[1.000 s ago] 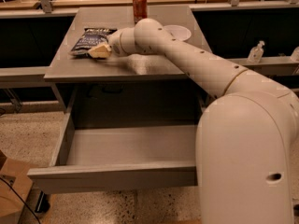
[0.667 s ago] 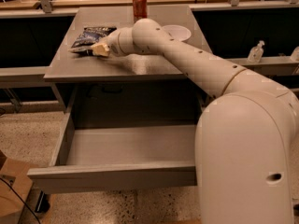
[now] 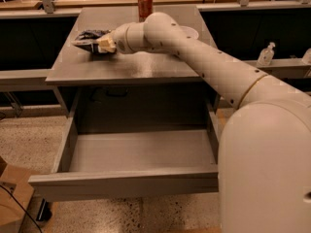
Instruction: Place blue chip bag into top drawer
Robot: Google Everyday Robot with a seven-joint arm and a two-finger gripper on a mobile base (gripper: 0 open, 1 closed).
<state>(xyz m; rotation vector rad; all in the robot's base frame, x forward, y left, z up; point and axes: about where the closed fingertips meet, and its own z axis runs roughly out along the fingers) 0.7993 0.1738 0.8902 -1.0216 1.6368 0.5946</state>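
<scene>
The blue chip bag (image 3: 89,36) lies crumpled at the left side of the grey table top (image 3: 146,64). My gripper (image 3: 97,45) reaches in from the right, and its pale fingers (image 3: 105,43) are closed on the bag's near edge, just above the table. The top drawer (image 3: 126,184) is pulled wide open below the table, and its grey inside (image 3: 141,149) holds nothing. My arm hides part of the bag's right side.
A red soda can (image 3: 145,4) stands at the table's back edge. A white bowl (image 3: 188,32) sits behind my arm. A cardboard box (image 3: 12,198) is on the floor at the left. A clear bottle (image 3: 266,55) stands on the shelf at the right.
My gripper has risen a little and closed on the bag. The bag has bunched up.
</scene>
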